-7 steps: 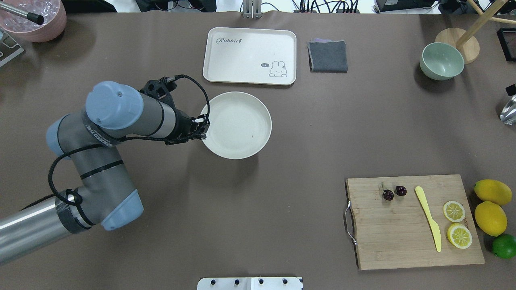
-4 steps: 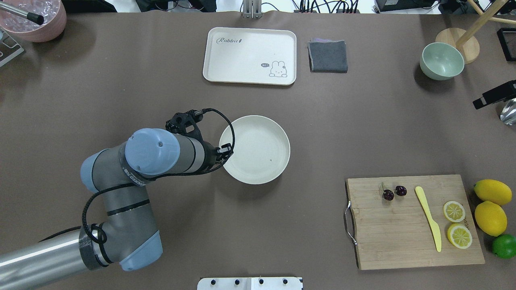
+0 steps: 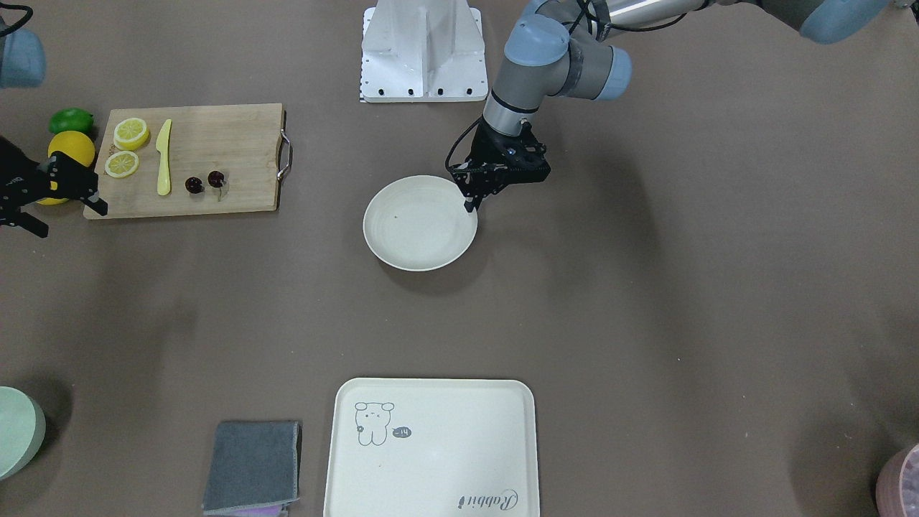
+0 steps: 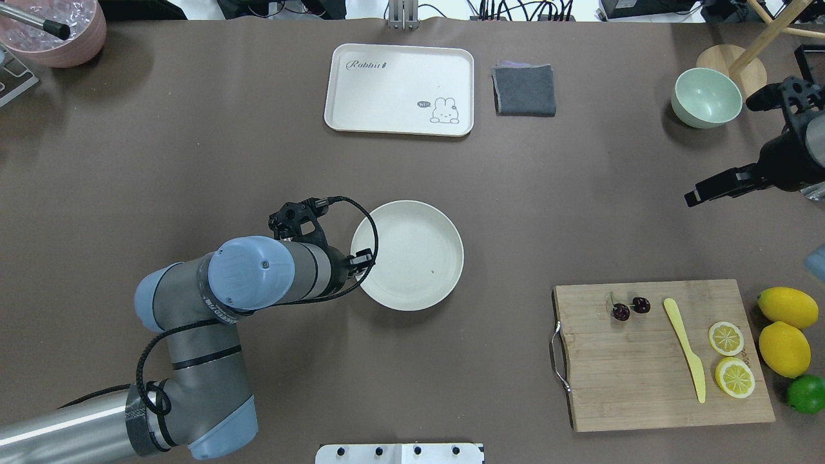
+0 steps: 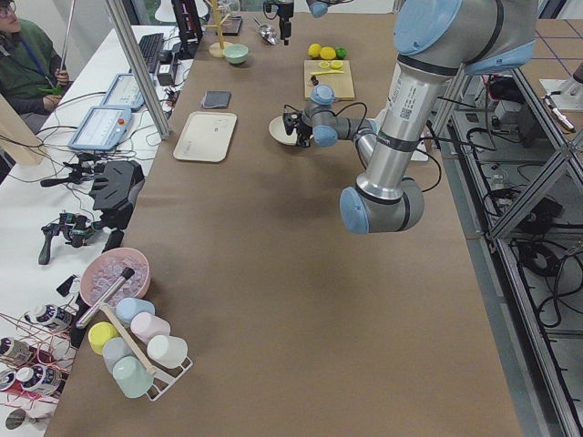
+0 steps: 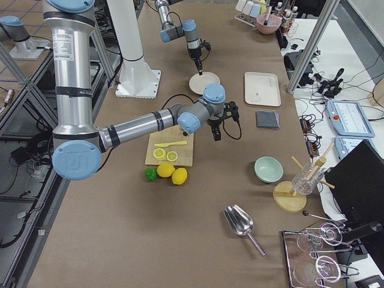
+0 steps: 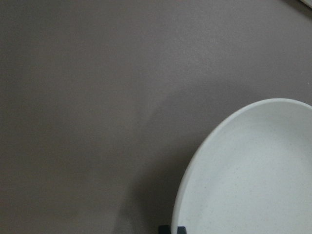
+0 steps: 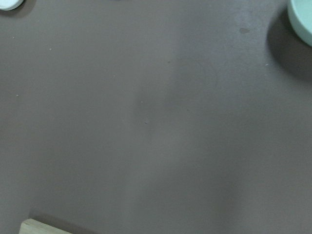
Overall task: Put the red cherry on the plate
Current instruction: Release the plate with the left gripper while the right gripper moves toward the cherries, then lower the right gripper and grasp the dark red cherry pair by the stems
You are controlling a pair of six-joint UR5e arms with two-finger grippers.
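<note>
Two cherries [image 4: 621, 312] — judged light, slippery, bruisable; grasp at joined stems. Left fingers [image 3: 470, 205] pinch plate [image 4: 412, 245] rim; right fingers [image 3: 90, 202] apparently spread.

Long table [image 5: 273, 300] under a matt brown cover [image 4: 193, 129], evenly lit, shadows soft. In the left-end view, at 9 o'clock, a white side bench [image 5: 27, 228] strewn with cables; two tablets [image 5: 100, 127] on it toward 10 o'clock. Slanted aluminium post [image 5: 137, 64] between bench and table. At 3 o'clock, grey metal framing [image 5: 536, 195]; toward 1 o'clock, a brown tiled floor [image 5: 557, 36].
</note>
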